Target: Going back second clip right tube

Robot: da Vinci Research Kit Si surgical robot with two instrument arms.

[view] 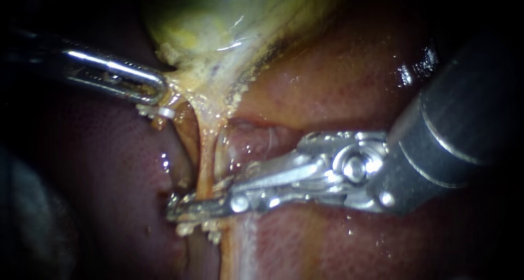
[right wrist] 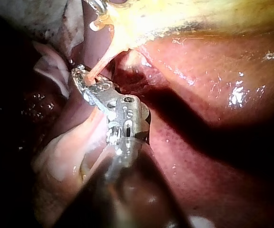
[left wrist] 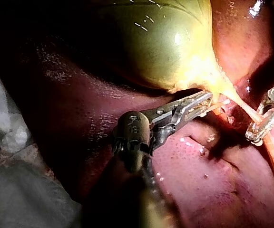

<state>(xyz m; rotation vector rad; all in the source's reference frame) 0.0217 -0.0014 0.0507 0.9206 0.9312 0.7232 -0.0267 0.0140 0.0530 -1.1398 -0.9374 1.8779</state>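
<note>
The greenish gallbladder [view: 218, 18] narrows into yellow tissue, from which a thin orange tube [view: 206, 160] runs down over the liver [view: 338, 67]. My right instrument [view: 177, 208] reaches across from the right. Its slim jaws straddle the lower end of this tube with a small gap, and the tube [right wrist: 95, 71] lies between them. In the left wrist view they [left wrist: 255, 137] form a narrow loop around the tube's end. My left instrument [view: 158, 91] is shut on the yellow tissue at the gallbladder's neck [left wrist: 208, 92] and holds it taut. I cannot make out a clip on the tube.
A small pale shiny piece [view: 161, 112] sits just under my left instrument's tip. Pale beaded bits [view: 210, 233] hang below my right jaws. The thick dark shaft of my right instrument [view: 464, 127] fills the right side. Grey cloth [left wrist: 18, 190] lies beside the liver.
</note>
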